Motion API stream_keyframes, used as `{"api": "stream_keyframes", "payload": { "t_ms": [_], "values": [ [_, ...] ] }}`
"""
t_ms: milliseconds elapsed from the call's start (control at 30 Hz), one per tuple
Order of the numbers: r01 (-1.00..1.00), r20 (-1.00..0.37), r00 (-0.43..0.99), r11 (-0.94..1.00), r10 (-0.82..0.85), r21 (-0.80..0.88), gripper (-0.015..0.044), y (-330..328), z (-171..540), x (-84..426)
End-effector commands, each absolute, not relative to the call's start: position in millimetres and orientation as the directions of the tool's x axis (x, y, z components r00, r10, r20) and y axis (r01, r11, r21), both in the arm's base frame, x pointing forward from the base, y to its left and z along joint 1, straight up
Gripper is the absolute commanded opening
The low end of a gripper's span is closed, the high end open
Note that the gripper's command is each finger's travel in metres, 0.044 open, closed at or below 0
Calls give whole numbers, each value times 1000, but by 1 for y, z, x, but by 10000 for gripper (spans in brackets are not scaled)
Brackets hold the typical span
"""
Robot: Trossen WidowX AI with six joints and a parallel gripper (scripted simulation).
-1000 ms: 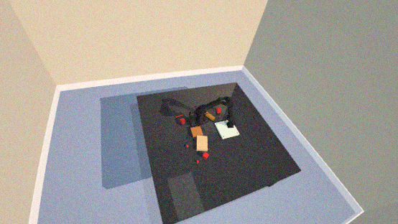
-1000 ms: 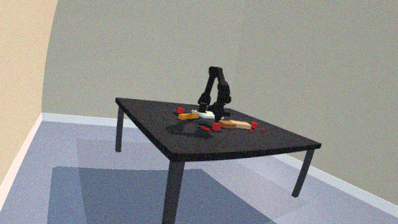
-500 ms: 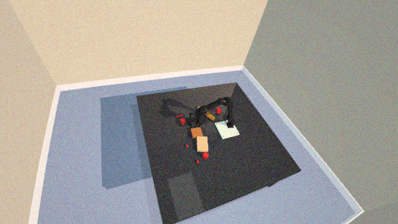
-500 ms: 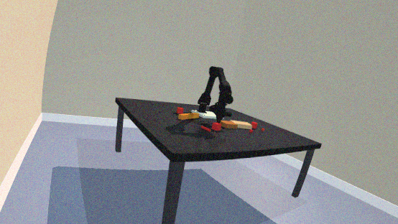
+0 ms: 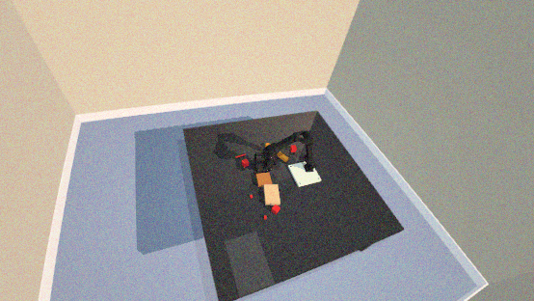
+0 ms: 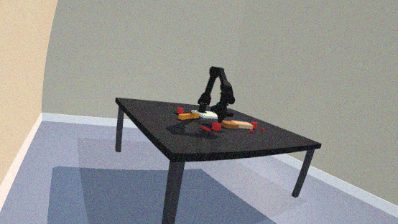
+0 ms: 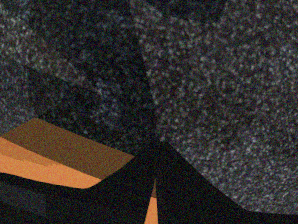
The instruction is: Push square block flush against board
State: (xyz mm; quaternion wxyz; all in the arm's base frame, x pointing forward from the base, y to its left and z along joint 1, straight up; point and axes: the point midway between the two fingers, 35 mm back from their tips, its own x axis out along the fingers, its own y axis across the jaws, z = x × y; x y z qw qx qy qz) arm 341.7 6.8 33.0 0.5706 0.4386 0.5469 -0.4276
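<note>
Pincer [image 5: 266, 169] [image 6: 220, 120] [image 7: 158, 148] shut, nothing held; it stands low, just beside the square block [image 5: 264, 179] [image 6: 230, 124] [image 7: 75, 147]. The block, orange, lies flat on the tabletop [image 5: 328, 212] [image 6: 172, 145], at the near end of the pale board [image 5: 272, 194] [image 6: 243, 125]. Whether a whole side meets the board cannot be told; from above, their side edges look out of line. Likeliest fault: an off-centre push, turning the block so only a corner meets the board. Pushing on after contact could drive the board along too, keeping the sideways offset. Beyond the board's far end, a red cube [image 5: 276, 209] [image 6: 254, 125] sits very close; an overlong push might jam the board against it and skew it. A careless withdrawal could clip the block and spoil the alignment.
</note>
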Motion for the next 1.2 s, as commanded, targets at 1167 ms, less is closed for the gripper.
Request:
{"api": "stream_keyframes", "payload": {
  "t_ms": [1167],
  "values": [
    [966, -999, 37, 255, -8, 34, 0, -33, 66, 353]
  ]
}}
